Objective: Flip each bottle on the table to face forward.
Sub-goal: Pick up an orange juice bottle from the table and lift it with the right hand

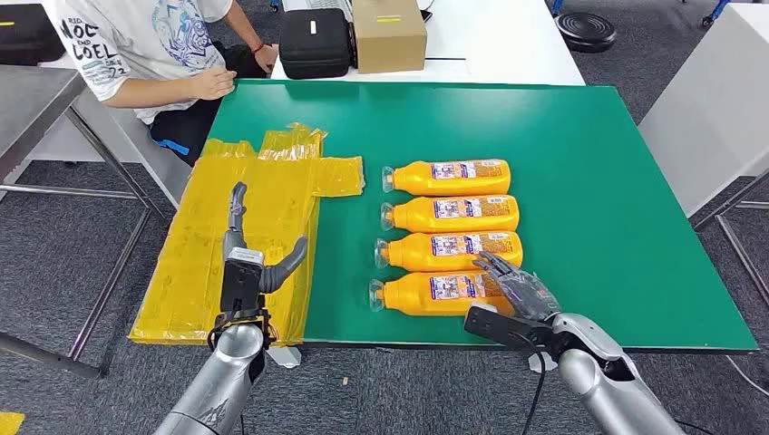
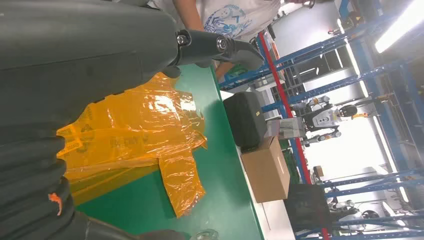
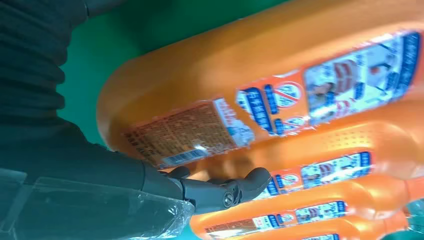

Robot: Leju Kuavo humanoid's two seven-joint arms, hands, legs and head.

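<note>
Four orange bottles lie side by side on the green table [image 1: 598,172], caps to the left, printed labels up: the far one [image 1: 449,178], the second [image 1: 453,214], the third [image 1: 453,251] and the nearest [image 1: 422,293]. My right hand [image 1: 512,294] hovers at the base end of the nearest bottle [image 3: 240,75], fingers spread over it, thumb [image 3: 220,190] stretched out on its near side; no grip shows. My left hand [image 1: 247,263] is raised above the table's left part, fingers apart and holding nothing. In the left wrist view that hand [image 2: 75,60] is a dark mass.
Crinkled yellow plastic sheets [image 1: 245,217] cover the table's left part [image 2: 140,130]. A seated person [image 1: 145,41] rests a hand [image 1: 213,83] on the far left corner. A black case [image 1: 315,43] and a cardboard box [image 1: 388,33] stand behind the table. A white table [image 1: 707,109] is to the right.
</note>
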